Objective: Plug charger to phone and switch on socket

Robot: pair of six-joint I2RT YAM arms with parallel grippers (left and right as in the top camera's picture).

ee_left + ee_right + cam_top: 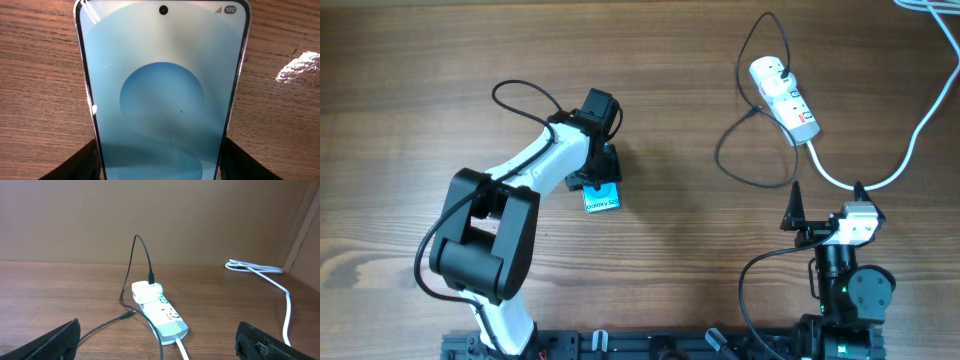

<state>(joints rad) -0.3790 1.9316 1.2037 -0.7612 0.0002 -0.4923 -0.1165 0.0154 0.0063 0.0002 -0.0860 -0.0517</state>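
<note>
The phone (604,199) lies on the wooden table with its cyan screen up; it fills the left wrist view (162,90). My left gripper (599,172) is over its far end, and both fingers (160,172) press the phone's long edges. The white socket (784,98) lies at the back right. The charger's white plug block (146,292) sits in the socket's far outlet. The charger's black cable (722,160) loops on the table, and its connector tip (752,113) lies free beside the socket. My right gripper (825,200) is open and empty, in front of the socket (165,315).
The socket's thick white cord (910,150) runs from the socket's near end, past the right arm and off the back right corner. It also shows in the right wrist view (260,272). A wall stands behind the table.
</note>
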